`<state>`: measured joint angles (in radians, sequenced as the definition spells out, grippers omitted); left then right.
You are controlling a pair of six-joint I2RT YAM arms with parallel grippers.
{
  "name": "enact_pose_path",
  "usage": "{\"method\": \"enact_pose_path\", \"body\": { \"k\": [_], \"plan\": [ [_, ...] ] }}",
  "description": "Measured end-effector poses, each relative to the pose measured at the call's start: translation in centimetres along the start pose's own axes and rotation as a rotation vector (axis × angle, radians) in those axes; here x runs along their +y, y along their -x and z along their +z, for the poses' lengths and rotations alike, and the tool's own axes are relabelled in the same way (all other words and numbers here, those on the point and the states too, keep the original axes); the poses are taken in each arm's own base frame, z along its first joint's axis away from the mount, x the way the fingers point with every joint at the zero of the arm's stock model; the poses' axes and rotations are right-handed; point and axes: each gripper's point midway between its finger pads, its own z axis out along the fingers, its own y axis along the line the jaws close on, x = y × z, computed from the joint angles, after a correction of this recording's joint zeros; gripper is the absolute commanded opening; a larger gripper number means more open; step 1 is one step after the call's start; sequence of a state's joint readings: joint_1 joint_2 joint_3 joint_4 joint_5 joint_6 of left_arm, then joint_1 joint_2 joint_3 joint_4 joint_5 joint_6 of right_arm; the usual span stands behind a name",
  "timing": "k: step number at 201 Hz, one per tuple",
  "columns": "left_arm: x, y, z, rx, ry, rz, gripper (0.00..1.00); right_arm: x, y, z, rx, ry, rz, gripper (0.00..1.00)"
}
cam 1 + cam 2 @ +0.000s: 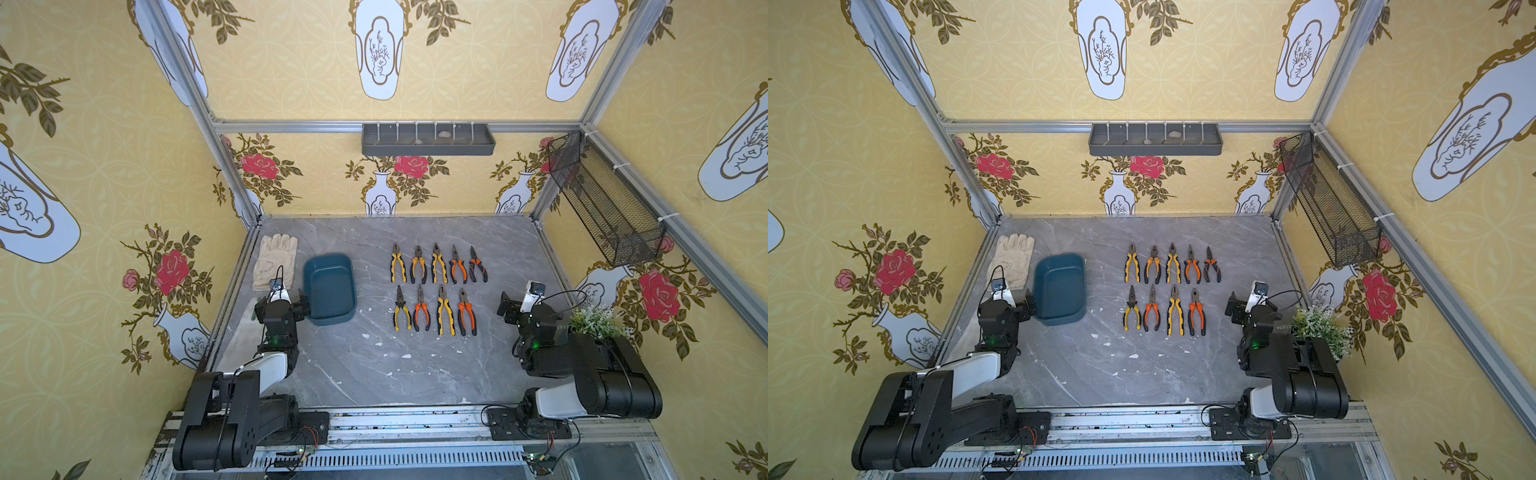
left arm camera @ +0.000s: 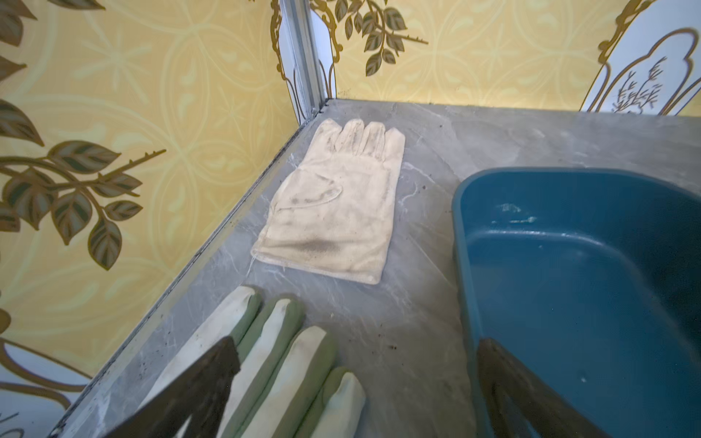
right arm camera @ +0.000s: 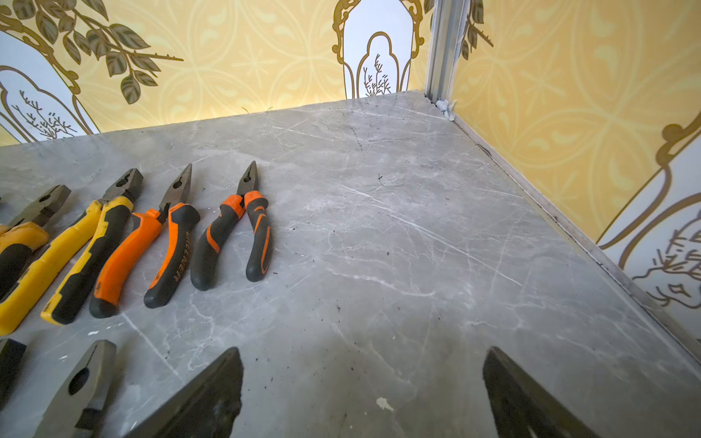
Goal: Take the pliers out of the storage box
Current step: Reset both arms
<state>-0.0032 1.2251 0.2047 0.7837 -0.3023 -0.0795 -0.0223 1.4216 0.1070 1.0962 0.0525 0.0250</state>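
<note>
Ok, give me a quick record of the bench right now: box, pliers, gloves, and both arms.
box: blue, empty
pliers: nine on the table right of the box, five far, four near
gloves: cream glove left of the box; green-and-white glove under the left arm
left arm: jaws open at the box's near corner
right arm: jaws open over bare table, right of the pliers
task: looks done

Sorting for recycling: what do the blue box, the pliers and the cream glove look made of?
Storage box: glossy teal plastic, judging by sheen and moulded rounded corners. Pliers: dark matte metal heads; orange or yellow grips with black, seemingly rubbery plastic. Glove: off-white cloth, likely cotton, limp, stitched hem.
</note>
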Motion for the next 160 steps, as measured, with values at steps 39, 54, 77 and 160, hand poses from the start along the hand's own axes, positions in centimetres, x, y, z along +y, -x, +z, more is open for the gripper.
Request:
{"method": "enact_pose_path", "body": {
  "k": [39,54,77,160],
  "plan": [
    [0.2,-1.5,1.1,0.009,-0.041,-0.030,0.99,0.5,0.7,0.4,-0.013,0.036,0.002,0.97],
    [-0.7,-2.2,1.4,0.020,-0.088,-0.037,0.99,0.5,0.7,0.4,-0.012,0.036,0.003,0.97],
    [-1.7,-0.2,2.4,-0.013,-0.137,-0.028,0.99,0.5,0.9,0.6,-0.014,0.036,0.005,0.97],
    [-2.3,-0.4,3.3,0.048,-0.180,-0.021,0.99,0.0,0.8,1.1,0.010,0.028,0.034,0.97]
  ]
}}
